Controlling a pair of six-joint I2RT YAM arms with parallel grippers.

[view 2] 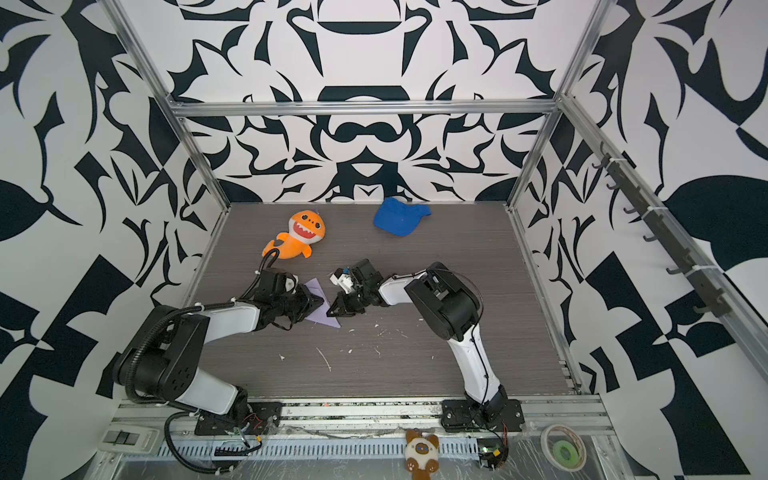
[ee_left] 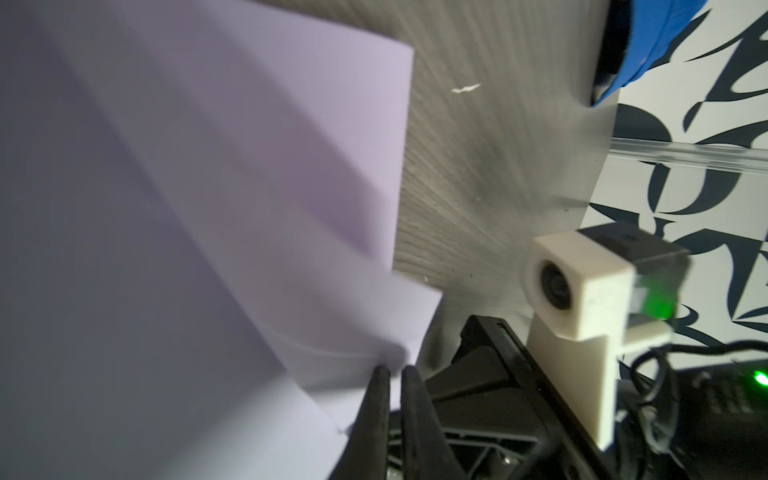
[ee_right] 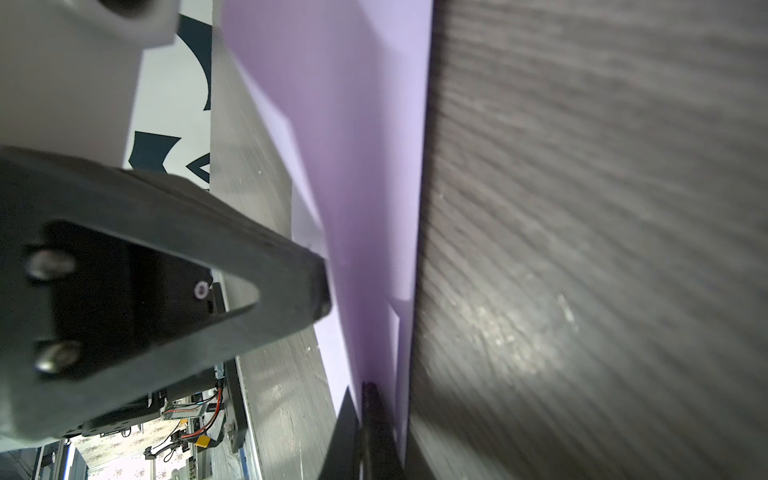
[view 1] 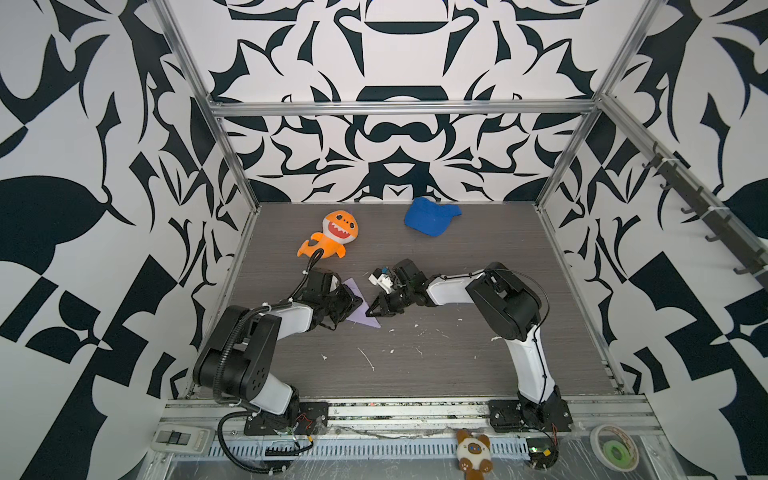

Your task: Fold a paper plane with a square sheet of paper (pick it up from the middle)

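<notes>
The sheet of paper (view 1: 365, 318) (view 2: 322, 319) is pale lavender and folded into a long pointed shape, lying on the grey table between both grippers. My left gripper (view 1: 359, 302) (view 2: 322, 300) comes from the left, and in the left wrist view its tips (ee_left: 395, 370) stand nearly together, pinching a corner of the creased paper (ee_left: 208, 208). My right gripper (view 1: 370, 311) (view 2: 330, 311) meets it from the right. In the right wrist view it (ee_right: 368, 388) is shut at the raised fold of the paper (ee_right: 365, 166), with paper on both sides of its tip. Much of the paper is hidden under the left gripper.
An orange plush shark (view 1: 332, 235) (view 2: 299, 235) lies behind the left arm, and a blue fabric cap (view 1: 430, 216) (view 2: 399, 216) sits by the back wall. White scraps (view 1: 368, 357) dot the table's front half. Metal frame rails edge the table.
</notes>
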